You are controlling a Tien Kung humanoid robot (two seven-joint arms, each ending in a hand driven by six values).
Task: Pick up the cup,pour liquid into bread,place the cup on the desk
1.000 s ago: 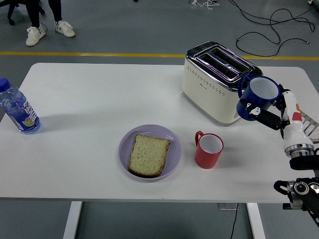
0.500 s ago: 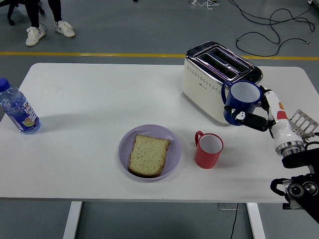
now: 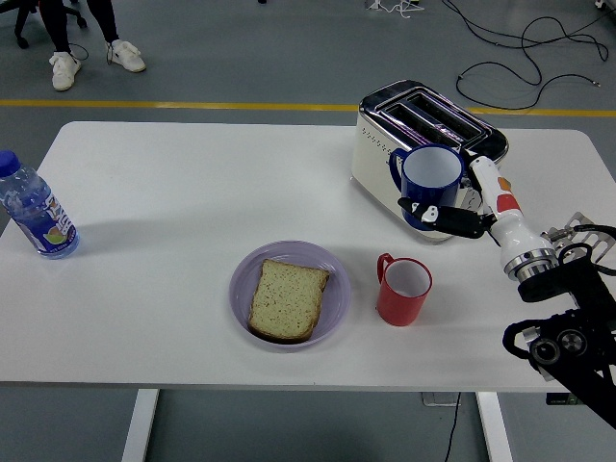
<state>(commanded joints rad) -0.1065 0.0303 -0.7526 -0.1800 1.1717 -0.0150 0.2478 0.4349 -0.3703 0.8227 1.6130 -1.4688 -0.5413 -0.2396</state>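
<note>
A blue cup (image 3: 429, 182) with a white inside hangs upright in the air in front of the toaster, with my right hand (image 3: 460, 209) shut on it from the right. A slice of bread (image 3: 287, 298) lies on a lilac plate (image 3: 334, 279) near the table's front middle, well to the cup's lower left. A red cup (image 3: 403, 290) stands on the table just right of the plate, below the held cup. My left arm does not show.
A cream and chrome toaster (image 3: 390, 145) stands at the back right, right behind the blue cup. A plastic water bottle (image 3: 35, 212) stands at the far left edge. A person's legs and white shoes (image 3: 67, 67) are on the floor beyond the table.
My right hand has carried the blue cup steadily leftward, from the toaster's right end to in front of the toaster. The bread, plate, red cup and bottle have stayed put.
</note>
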